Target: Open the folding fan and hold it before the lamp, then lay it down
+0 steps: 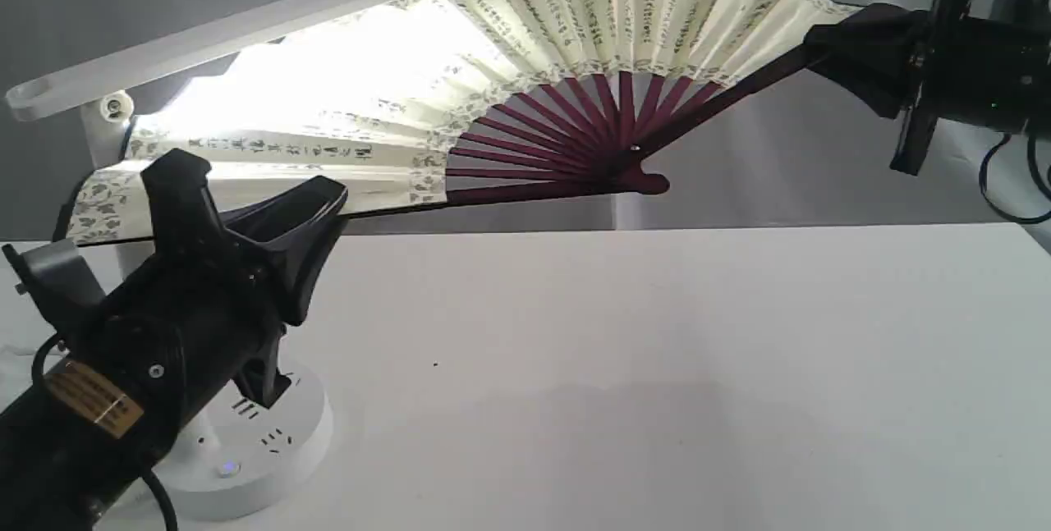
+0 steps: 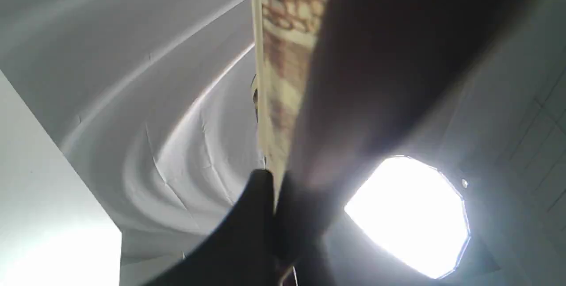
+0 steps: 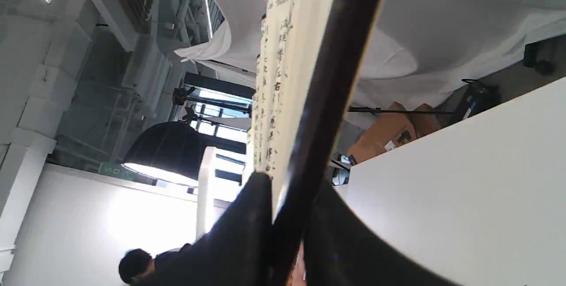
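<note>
**Both ends pinched: fan (image 1: 624,14) spreading before the lamp (image 1: 230,30)**

Exterior view: the left tool (image 1: 246,203) is pinching one guard low down, beside the lamp's post. The right tool (image 1: 829,43) is pinching the other guard high on the opposite side, so the pleats are stretching into a wide arc. The fan is hanging in the air above the table (image 1: 657,367), well clear of it. Its left half is sitting just under the bar head, where the light is washing out the paper. Gripping both guards is likely what is stopping the pleats from closing.

Left wrist view: the left tool (image 2: 274,184) is pressing together on the fan (image 2: 287,34), which is running away edge-on.

Right wrist view: the right tool (image 3: 274,184) is clamping the fan (image 3: 278,78) by its dark guard, with calligraphy showing alongside. The table (image 3: 464,166) is lying beyond. By my judgement the showing step is under way, and laying the fan down is not yet done.
</note>
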